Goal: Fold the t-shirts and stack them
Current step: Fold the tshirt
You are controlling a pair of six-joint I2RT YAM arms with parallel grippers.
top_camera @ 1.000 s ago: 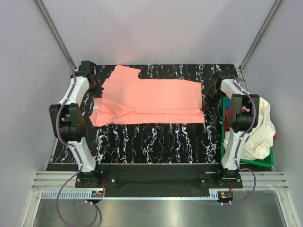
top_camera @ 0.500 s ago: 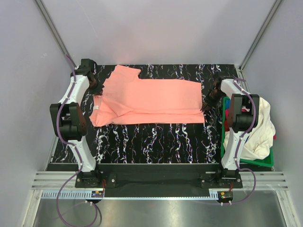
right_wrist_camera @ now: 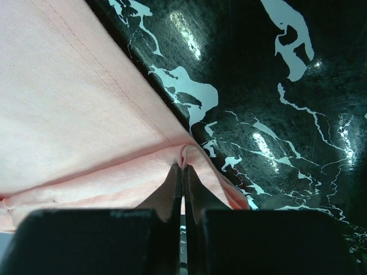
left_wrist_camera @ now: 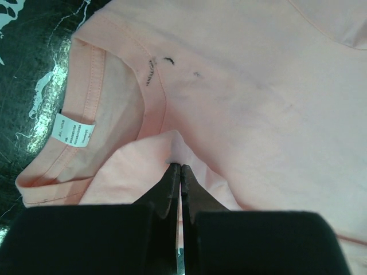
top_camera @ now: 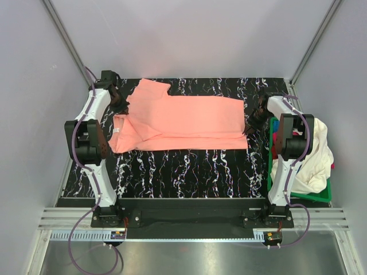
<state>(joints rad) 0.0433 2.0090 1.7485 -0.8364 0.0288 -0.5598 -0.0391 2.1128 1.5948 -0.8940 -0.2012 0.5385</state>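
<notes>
A salmon-pink t-shirt (top_camera: pixel 183 120) lies spread across the black marbled table (top_camera: pixel 183 169), with its collar and white neck label (left_wrist_camera: pixel 73 130) at the left end. My left gripper (top_camera: pixel 122 110) is at that end, shut on a pinch of the shirt's cloth (left_wrist_camera: pixel 172 146) beside the collar. At the right end, my right gripper (top_camera: pixel 250 127) is shut on the shirt's folded hem corner (right_wrist_camera: pixel 192 154), just above the table. A cream-white t-shirt (top_camera: pixel 315 154) hangs over the basket at the right, and a bit of magenta cloth (top_camera: pixel 276 139) shows beside it.
The green plastic basket (top_camera: pixel 298 196) stands on the table's right end, beside the right arm (top_camera: pixel 287 149). Grey walls close in the back and both sides. The left arm (top_camera: pixel 86 143) stands along the table's left edge.
My left gripper has shifted a little to the right, drawing the cloth by the collar inward with it. The right gripper and the hem corner have stayed in place.
</notes>
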